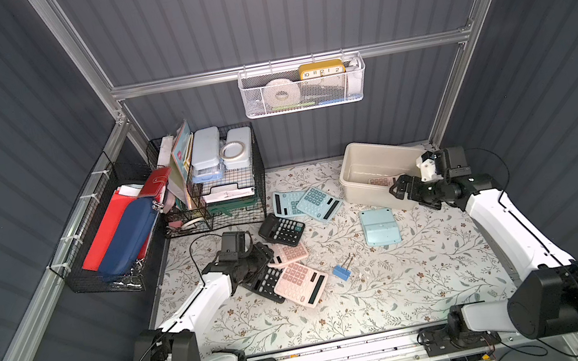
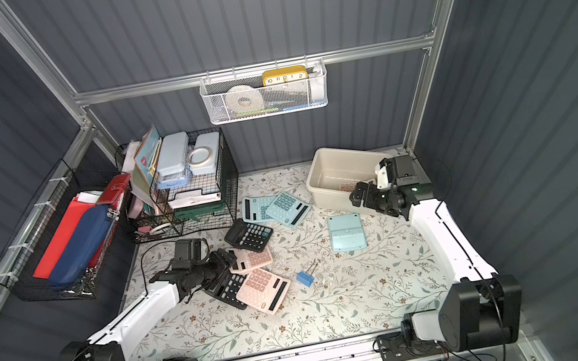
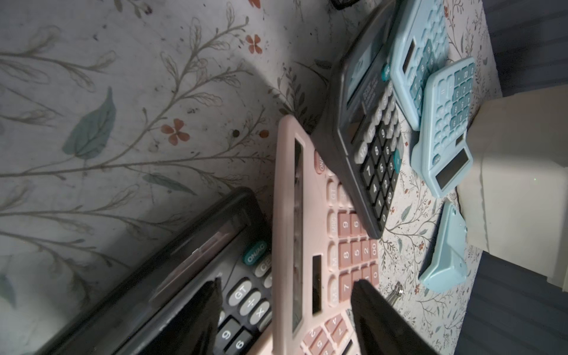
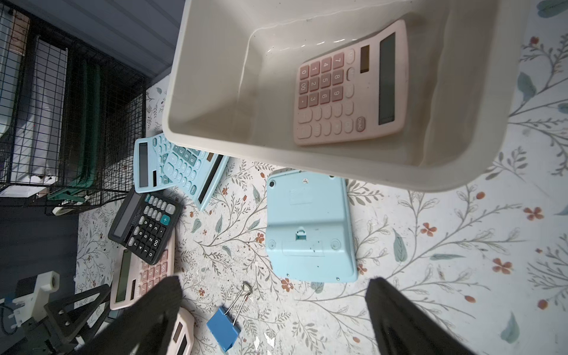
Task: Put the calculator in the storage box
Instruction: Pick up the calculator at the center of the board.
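The cream-beige storage box (image 1: 352,178) (image 2: 321,180) stands at the back right and holds one pink calculator (image 4: 350,83). Several calculators lie scattered mid-table. My left gripper (image 1: 262,257) (image 3: 285,285) is low over a pile of them, jaws apart on either side of the display edge of a pink calculator (image 1: 290,255) (image 3: 307,239). One finger is over a black calculator (image 3: 242,307), and gaps show beside both fingers. My right gripper (image 1: 404,190) (image 4: 273,279) hovers open and holds nothing by the box's near rim (image 4: 276,159). A blue calculator (image 1: 379,226) (image 4: 310,227) lies face down below it.
Another black calculator (image 1: 282,230) overlaps the pink one, with two blue calculators (image 1: 307,204) behind and a second pink one (image 1: 301,284) in front. A blue binder clip (image 1: 342,272) lies mid-table. Black wire baskets (image 1: 224,184) fill the back left. A white mesh basket (image 1: 303,85) hangs on the wall.
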You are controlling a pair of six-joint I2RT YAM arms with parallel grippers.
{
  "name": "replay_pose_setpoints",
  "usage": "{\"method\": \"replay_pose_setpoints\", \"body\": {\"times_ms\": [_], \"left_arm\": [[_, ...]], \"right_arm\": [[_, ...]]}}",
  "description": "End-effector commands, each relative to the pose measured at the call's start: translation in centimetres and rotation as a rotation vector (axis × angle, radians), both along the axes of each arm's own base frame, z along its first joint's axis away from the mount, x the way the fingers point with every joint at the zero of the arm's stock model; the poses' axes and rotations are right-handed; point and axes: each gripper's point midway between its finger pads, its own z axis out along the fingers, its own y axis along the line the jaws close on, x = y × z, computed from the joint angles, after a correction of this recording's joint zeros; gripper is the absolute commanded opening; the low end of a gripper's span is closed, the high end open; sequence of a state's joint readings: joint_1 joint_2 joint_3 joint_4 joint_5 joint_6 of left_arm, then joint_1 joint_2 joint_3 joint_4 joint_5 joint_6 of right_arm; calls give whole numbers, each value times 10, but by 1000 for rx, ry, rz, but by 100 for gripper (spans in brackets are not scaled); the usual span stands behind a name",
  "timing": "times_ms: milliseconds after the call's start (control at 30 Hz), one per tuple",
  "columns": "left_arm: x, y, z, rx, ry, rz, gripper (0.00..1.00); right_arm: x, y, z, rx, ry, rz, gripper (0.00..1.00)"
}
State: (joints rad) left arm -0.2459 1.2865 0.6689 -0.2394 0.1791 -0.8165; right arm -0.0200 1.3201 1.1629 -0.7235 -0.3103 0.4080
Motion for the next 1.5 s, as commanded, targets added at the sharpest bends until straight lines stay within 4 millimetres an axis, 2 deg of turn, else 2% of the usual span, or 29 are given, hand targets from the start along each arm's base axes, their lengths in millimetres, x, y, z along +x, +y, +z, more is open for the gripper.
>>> {"method": "replay_pose_setpoints", "body": {"times_ms": [0,100,267,367,433,500,567,700,767,833,1033,1100,1133,1200,1333,1467], "left_arm": [[3,-9,6,-60,-19,-23,65],[3,-10,-2,-79,-2,-29,60],[3,-18,-13,-130,12,-58,46],[4,-20,-14,-142,15,-66,32],[5,-21,-11,-141,7,-73,14],[5,-19,-6,-133,-6,-72,5],[4,-17,1,-115,-19,-78,1],[10,-15,23,-86,-69,-91,0],[13,-20,34,-100,-83,-115,0],[14,-28,45,-112,-88,-154,0],[16,-58,86,-111,-125,-243,0],[18,-67,100,-116,-144,-263,0],[19,-70,106,-115,-152,-271,0],[21,-75,117,-108,-166,-281,0],[26,-76,125,-67,-167,-288,0],[29,-61,115,45,-135,-261,0]], "right_arm": [[0,4,6,15,-30,10,99],[0,4,7,12,-32,9,99],[-1,4,7,9,-37,9,99],[-2,3,6,9,-35,8,99],[-2,4,5,12,-35,12,99],[-2,4,4,13,-34,10,99],[-2,5,3,17,-33,15,99],[-3,3,3,12,-33,2,99],[-3,-1,4,0,-33,-20,99],[-4,-7,6,-15,-38,-57,99],[-9,-46,14,-142,-55,-259,99],[-10,-52,15,-161,-52,-290,99],[-14,-54,26,-162,-82,-303,99],[-15,-56,30,-162,-94,-310,99],[-17,-57,33,-164,-104,-314,99],[-18,-58,31,-164,-98,-312,99]]}}
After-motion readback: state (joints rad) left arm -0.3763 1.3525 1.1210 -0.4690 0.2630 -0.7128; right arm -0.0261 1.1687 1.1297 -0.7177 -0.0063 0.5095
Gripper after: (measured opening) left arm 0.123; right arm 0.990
